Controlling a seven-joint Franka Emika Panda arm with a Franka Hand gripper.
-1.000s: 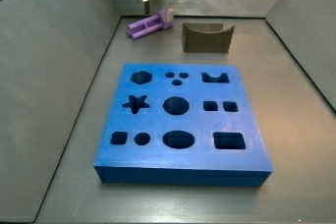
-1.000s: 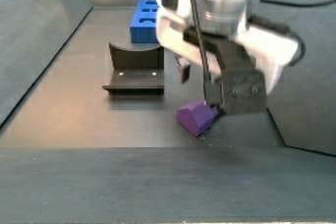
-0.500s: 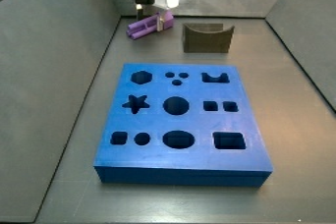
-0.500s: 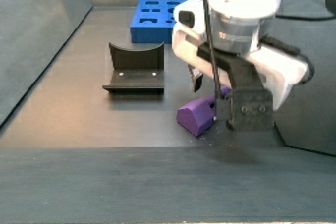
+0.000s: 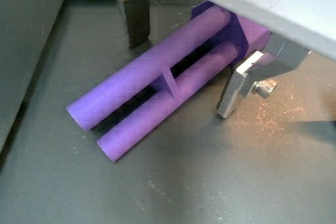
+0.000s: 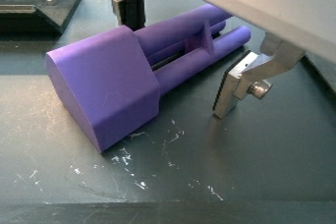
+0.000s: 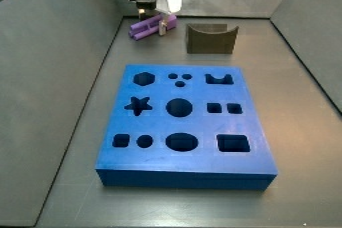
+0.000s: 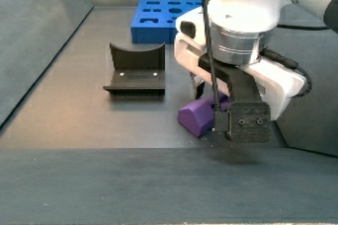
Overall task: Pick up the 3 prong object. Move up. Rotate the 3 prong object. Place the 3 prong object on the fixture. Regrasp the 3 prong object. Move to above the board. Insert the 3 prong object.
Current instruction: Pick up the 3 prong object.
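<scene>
Lower than a second ago, my gripper (image 8: 222, 111) has come down over the 3 prong object (image 8: 199, 116) until my fingers reach the floor on either side of it. The peg itself has not shifted; it lies flat on the grey floor (image 7: 80, 102), at the far end of the workspace in a side view (image 7: 151, 26), just left of the fixture (image 7: 210, 38) and apart from it.

Both wrist views show the peg as smooth, matte purple plastic: long rounded lobes running side by side, joined midway by a thin web, and ending in a broad flat cap with rounded corners (image 6: 112, 85). My fingers (image 6: 243, 83) are flat silver plates with dark pads, one on each side of the lobes (image 5: 157, 85). They straddle the peg and are spread wider than it, with a gap visible at the silver plate, so nothing is clamped.

The fixture is a dark olive block with a curved notch in its top. The board (image 7: 187, 122) is a thick blue slab nearer the camera, cut with a star, circles, squares and a hexagon. Fine pale scratches mark the floor beside the peg.
</scene>
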